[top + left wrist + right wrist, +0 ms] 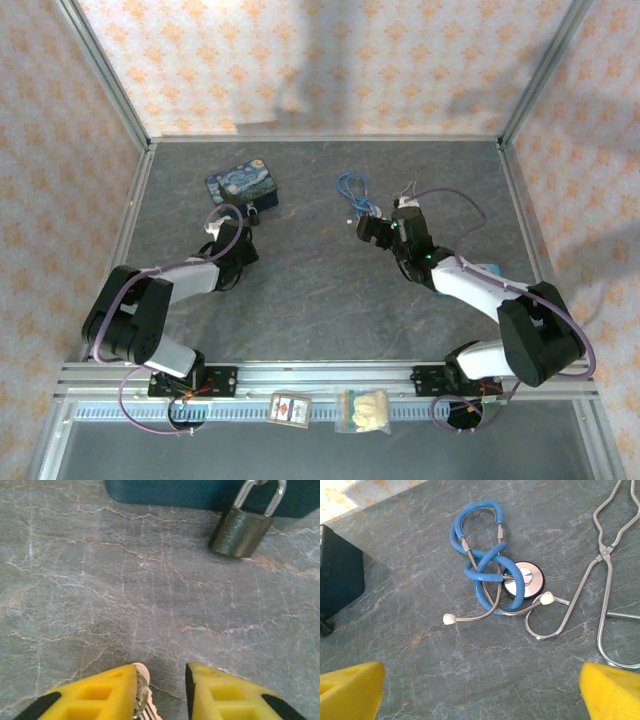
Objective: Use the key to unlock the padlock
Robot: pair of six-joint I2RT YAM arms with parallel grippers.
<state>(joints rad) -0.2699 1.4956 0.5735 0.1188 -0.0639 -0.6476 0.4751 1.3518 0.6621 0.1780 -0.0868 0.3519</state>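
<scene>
A: From above?
B: Far left of the desk [320, 300], tin [243, 185], with left hand [243, 222] just in front of it. Toward the middle, right hand [372, 232] near a blue stethoscope [355, 190], well apart from the tin.

A: Left wrist?
B: Far right, padlock [241, 530] standing on the desk, shackle up against the tin's dark side. At the near edge, key [142, 697] between the yellow fingers [95, 695], lying against one and clear of the other. Fingers a little apart, not clamped on it.

A: Right wrist?
B: Fingers spread wide, gripping nothing. Ahead, stethoscope coiled on the desk, wire tongs [605, 580] just beside it on the right, tin corner at the left edge.
</scene>
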